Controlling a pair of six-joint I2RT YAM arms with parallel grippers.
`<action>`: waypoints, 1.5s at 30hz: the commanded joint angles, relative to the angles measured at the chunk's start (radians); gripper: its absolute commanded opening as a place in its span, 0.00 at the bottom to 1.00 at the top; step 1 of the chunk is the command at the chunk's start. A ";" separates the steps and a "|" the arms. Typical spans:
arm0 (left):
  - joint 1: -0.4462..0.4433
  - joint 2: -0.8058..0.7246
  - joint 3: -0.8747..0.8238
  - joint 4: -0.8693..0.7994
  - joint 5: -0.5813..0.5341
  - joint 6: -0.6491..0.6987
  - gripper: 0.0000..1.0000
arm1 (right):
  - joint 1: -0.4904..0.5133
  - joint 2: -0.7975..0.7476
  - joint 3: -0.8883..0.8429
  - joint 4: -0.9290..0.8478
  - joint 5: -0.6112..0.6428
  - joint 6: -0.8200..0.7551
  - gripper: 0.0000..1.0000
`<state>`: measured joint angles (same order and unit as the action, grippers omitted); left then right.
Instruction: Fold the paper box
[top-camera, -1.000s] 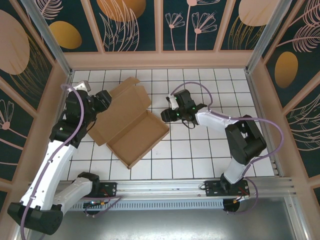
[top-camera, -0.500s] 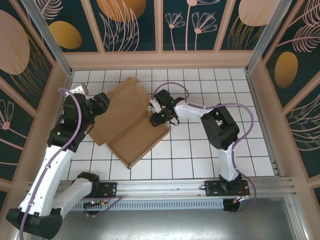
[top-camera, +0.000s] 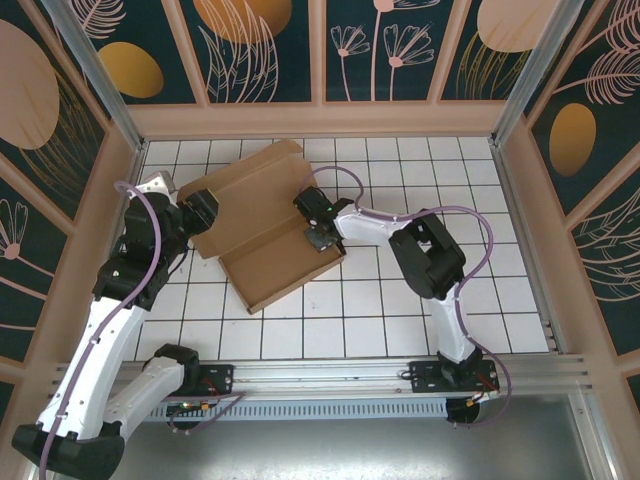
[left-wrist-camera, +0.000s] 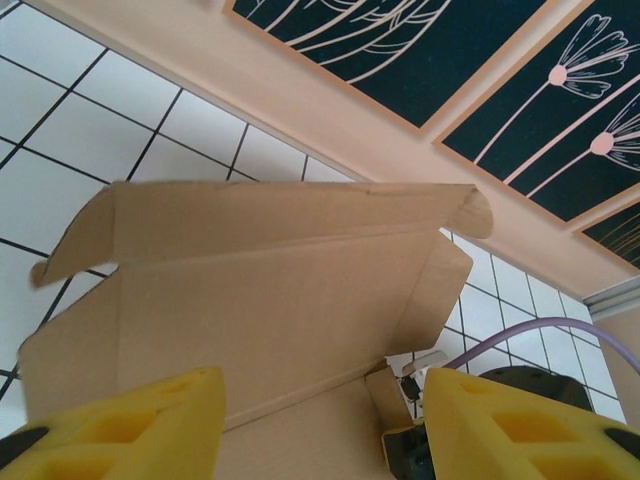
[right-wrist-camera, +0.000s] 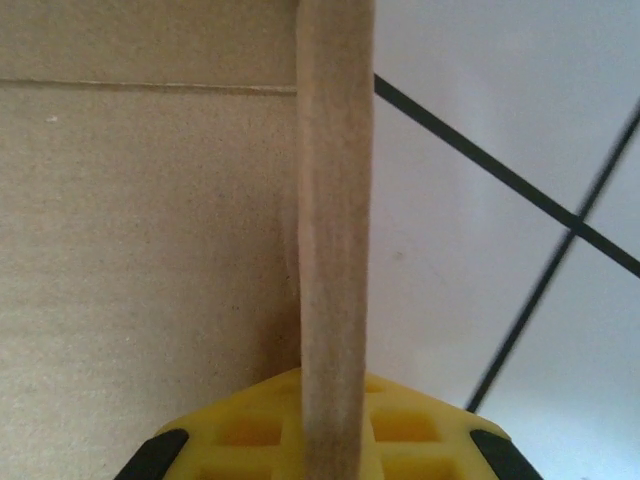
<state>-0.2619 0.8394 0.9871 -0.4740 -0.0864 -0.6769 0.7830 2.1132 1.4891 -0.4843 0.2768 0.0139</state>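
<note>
Between the pads of my right pincer, a wall of the box sits pinched, edge-on. My left pincer stands open, the box's lid just ahead of it, ungripped. The tray walls are up and the lid lies folded back open; I judge closing and tucking it remain

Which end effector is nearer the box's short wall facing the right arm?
Right. The right end effector grips that wall of the box; the left end effector sits at the opposite edge.
</note>
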 joint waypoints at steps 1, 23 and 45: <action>-0.002 -0.010 -0.032 0.029 0.014 0.011 0.54 | -0.010 -0.011 -0.067 -0.066 0.240 0.067 0.06; -0.045 0.183 -0.115 0.211 0.181 0.007 0.52 | -0.197 -0.396 -0.406 0.114 -0.038 0.414 0.46; 0.049 0.439 -0.120 0.653 0.257 0.262 0.72 | -0.372 -0.637 -0.327 0.498 -0.435 0.022 0.56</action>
<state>-0.3092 1.2675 0.9089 0.0082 -0.0437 -0.4271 0.4675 1.4899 1.1114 0.0570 -0.0505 0.1349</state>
